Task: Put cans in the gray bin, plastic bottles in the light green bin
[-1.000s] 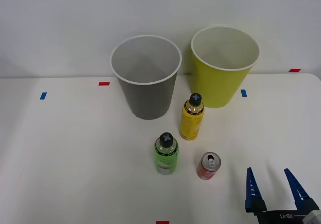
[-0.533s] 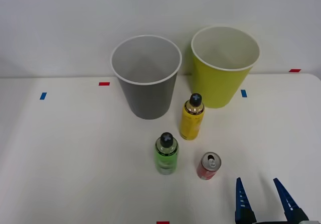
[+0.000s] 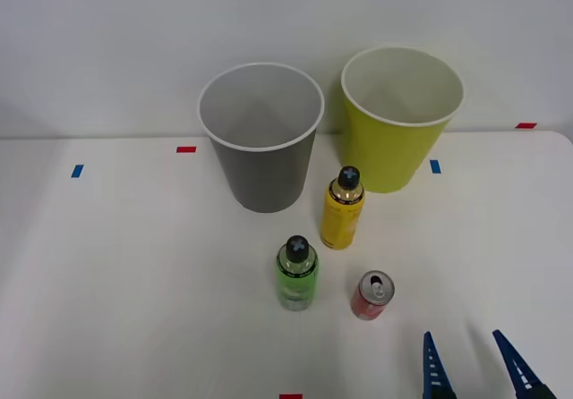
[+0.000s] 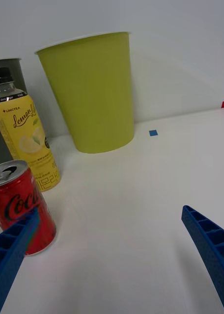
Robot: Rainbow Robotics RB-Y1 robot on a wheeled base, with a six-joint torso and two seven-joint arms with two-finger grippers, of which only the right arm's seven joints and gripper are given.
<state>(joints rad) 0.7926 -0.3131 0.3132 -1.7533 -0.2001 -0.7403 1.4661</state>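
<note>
A short red can [image 3: 372, 294] with a silver top stands on the white table, right of a green black-capped bottle [image 3: 296, 274]. A yellow bottle [image 3: 342, 209] stands behind them. The gray bin [image 3: 264, 180] and the light green bin [image 3: 389, 153] stand side by side at the back. My right gripper [image 3: 462, 338] is open near the table's front edge, to the right of the can and nearer than it. In the wrist view the open gripper [image 4: 111, 211] holds nothing. One finger [image 4: 14, 252] overlaps the can [image 4: 21, 206], with the yellow bottle [image 4: 26, 142] and light green bin [image 4: 92, 93] behind.
Small tape marks dot the table: red [image 3: 185, 149], blue [image 3: 77, 171], blue [image 3: 435, 165], red [image 3: 526, 125] and red [image 3: 290, 396]. A plain wall rises right behind the bins. Bare table lies on the left and at the right of the can.
My right gripper has drawn back toward the table's front edge and slightly left, still open. The can, bottles and bins have not moved.
</note>
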